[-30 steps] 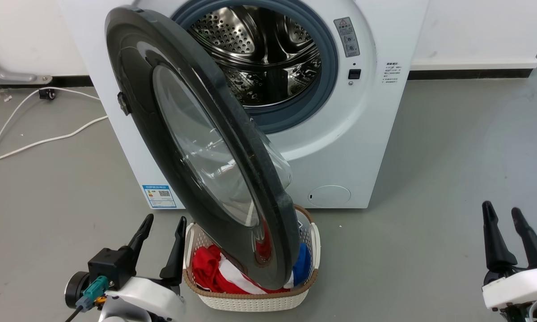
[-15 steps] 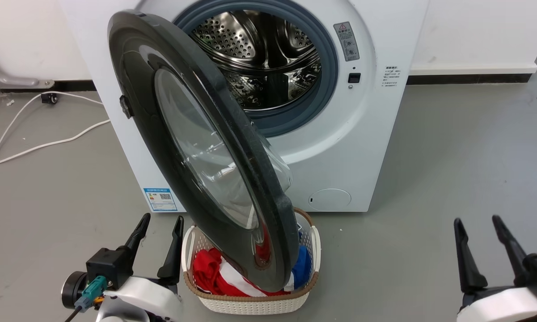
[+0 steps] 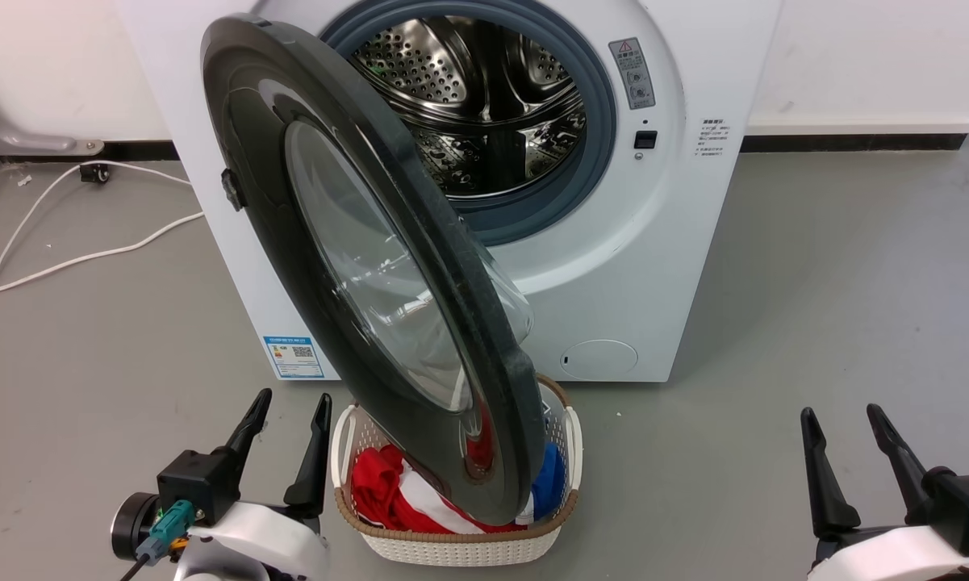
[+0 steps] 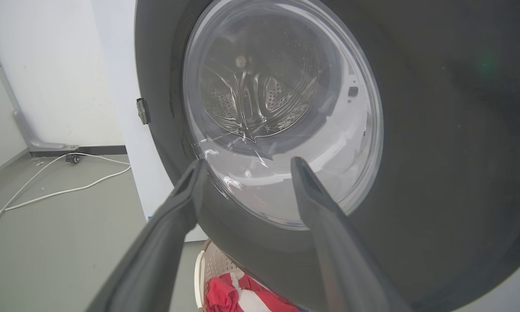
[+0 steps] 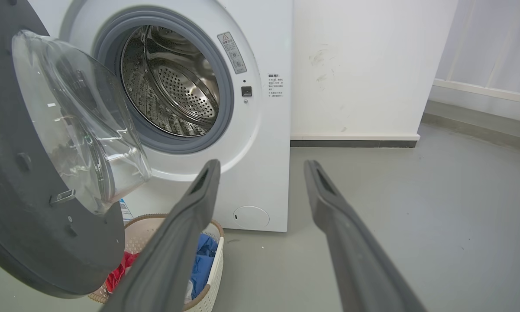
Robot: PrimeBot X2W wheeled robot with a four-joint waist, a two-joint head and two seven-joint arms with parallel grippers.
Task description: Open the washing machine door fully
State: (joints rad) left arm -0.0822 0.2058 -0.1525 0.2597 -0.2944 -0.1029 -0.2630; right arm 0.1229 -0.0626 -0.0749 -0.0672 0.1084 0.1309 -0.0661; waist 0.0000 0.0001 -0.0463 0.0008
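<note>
Evidently the washing machine door (image 3: 371, 266) is swung halfway; more is needed. Left gripper (image 3: 294, 395), 7 o'clock, and right gripper (image 3: 840, 410), 4 o'clock, are spread wide, empty.

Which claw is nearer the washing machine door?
Left. The left claw sits just left of the washing machine door, near its lower edge; the right claw is far to its right.

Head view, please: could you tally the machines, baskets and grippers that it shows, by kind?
White front-loading washing machine, its round black door standing open: 1
White plastic laundry basket: 1
Dark two-fingered grippers, left gripper and right gripper: 2
Total: 4
</note>
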